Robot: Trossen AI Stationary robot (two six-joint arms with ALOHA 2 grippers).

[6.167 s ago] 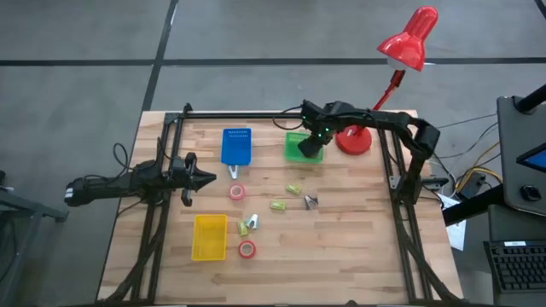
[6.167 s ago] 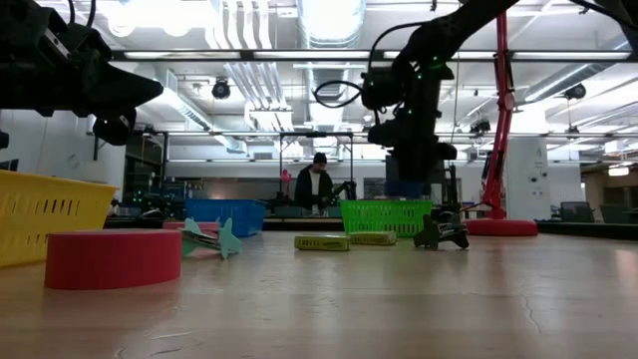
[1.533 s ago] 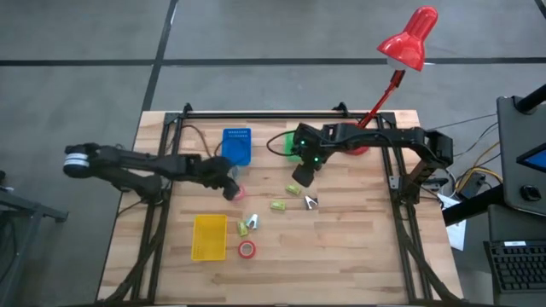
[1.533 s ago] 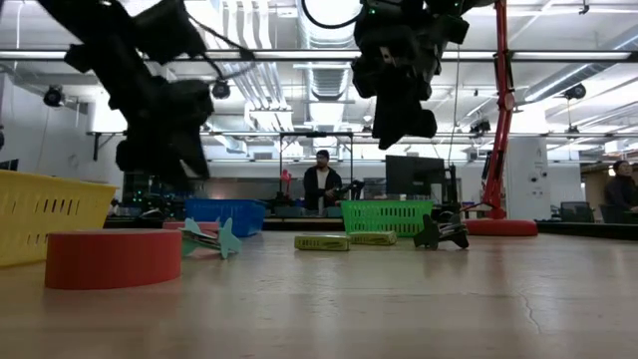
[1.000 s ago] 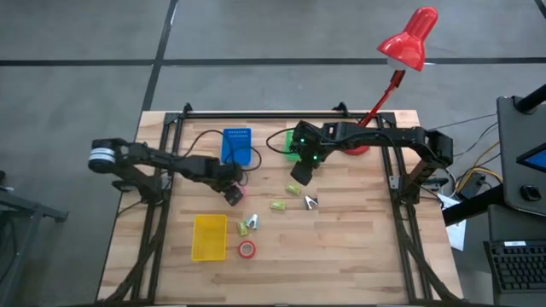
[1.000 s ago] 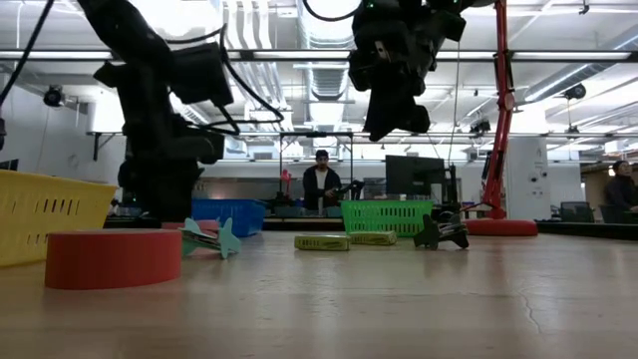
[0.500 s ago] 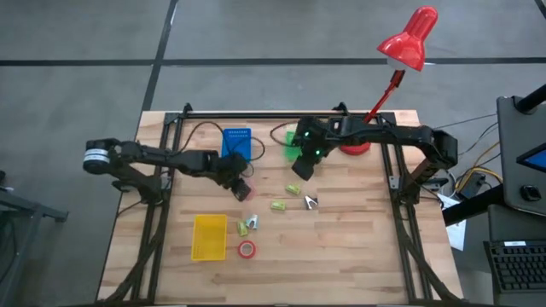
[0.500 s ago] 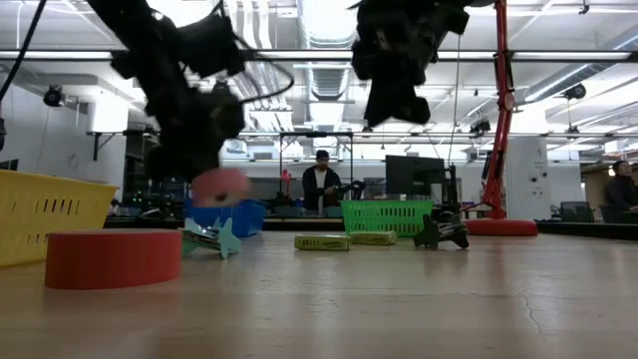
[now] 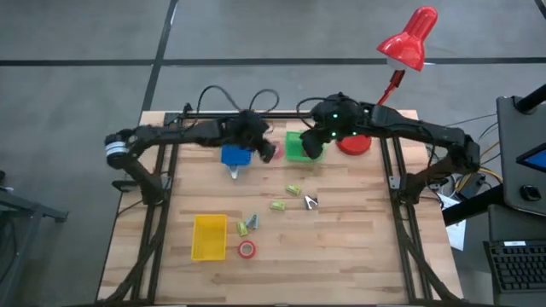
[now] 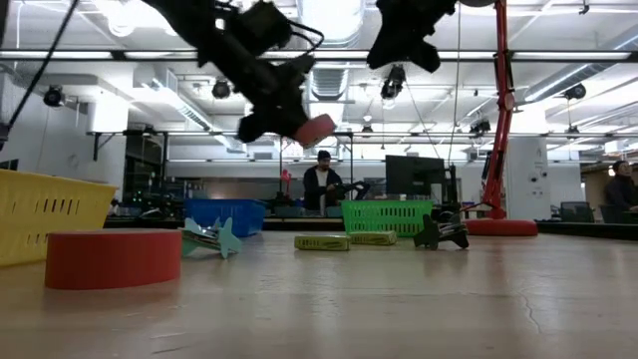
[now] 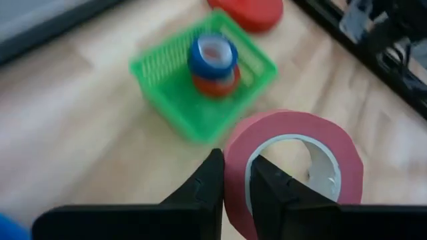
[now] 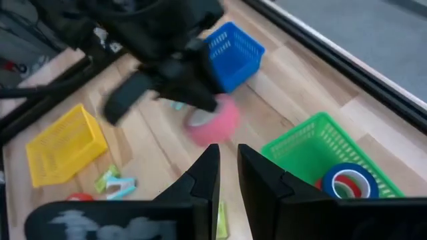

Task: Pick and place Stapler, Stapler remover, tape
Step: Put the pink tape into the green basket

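Note:
My left gripper (image 9: 262, 148) (image 11: 235, 161) is shut on a red tape roll (image 9: 271, 153) (image 10: 317, 130), held in the air between the blue bin (image 9: 236, 145) and the green bin (image 9: 296, 147). The green bin (image 11: 200, 87) holds a blue tape roll (image 11: 212, 55) lying on a red one (image 11: 216, 85). My right gripper (image 9: 312, 147) (image 12: 228, 155) hovers over the green bin, narrowly open and holding nothing. Another red roll (image 9: 246, 249) lies flat on the table near the yellow bin (image 9: 210, 236). Three yellow-green staplers (image 9: 293, 189) (image 9: 278, 205) and two staple removers (image 9: 247, 224) (image 9: 310, 201) lie mid-table. My left gripper pinches the red roll's wall (image 11: 235, 175), one finger (image 11: 268, 190) inside the ring's hole and the other (image 11: 205, 190) outside. It comes slanting down from the table's left. The roll is lifted clear and sticks out beyond the fingertips.
A red desk lamp stands with its base (image 9: 354, 141) just right of the green bin. Black frame rails (image 9: 256, 113) run along the far edge and both sides. A person (image 10: 321, 184) is in the room far behind the table. Bare wood lies at the near right.
My left gripper has lifted the red tape roll off the table, carrying it up, toward the far edge and rightward to beside the green bin. My right gripper has risen and drawn back toward the far edge over the green bin.

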